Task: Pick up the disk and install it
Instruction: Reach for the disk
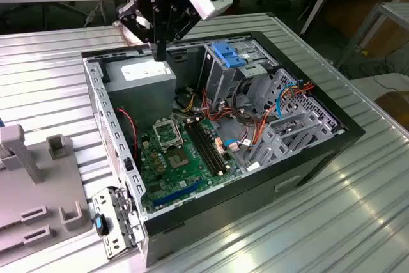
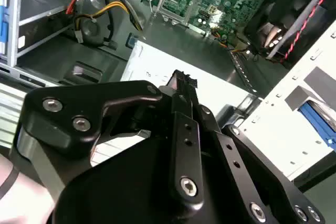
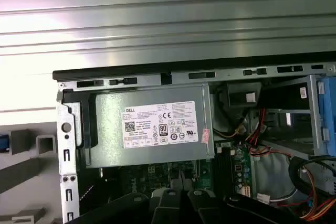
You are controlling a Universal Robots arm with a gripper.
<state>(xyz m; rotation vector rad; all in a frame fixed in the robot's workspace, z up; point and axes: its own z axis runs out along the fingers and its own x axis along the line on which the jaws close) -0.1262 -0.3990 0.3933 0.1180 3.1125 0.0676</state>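
Note:
My gripper [image 1: 160, 54] hangs over the back corner of the open computer case [image 1: 345, 133], at the exterior view's left, just above the grey power-supply box [image 1: 146, 76]. Its dark fingers are pressed together into one narrow tip with nothing between them. In the second wrist view the gripper [image 2: 181, 80] points down at the box's white sticker [image 2: 157, 66]. The disk is partly in view. Its blue caddy [image 2: 316, 120] lies past the case wall in a grey fixture.
A metal drive cage with a blue latch [image 1: 229, 55] stands at the back of the case. The green motherboard [image 1: 176, 158] and orange and blue cables [image 1: 255, 126] fill the floor. A grey fixture [image 1: 38, 177] sits on the ribbed metal table [image 1: 307, 222] outside the case.

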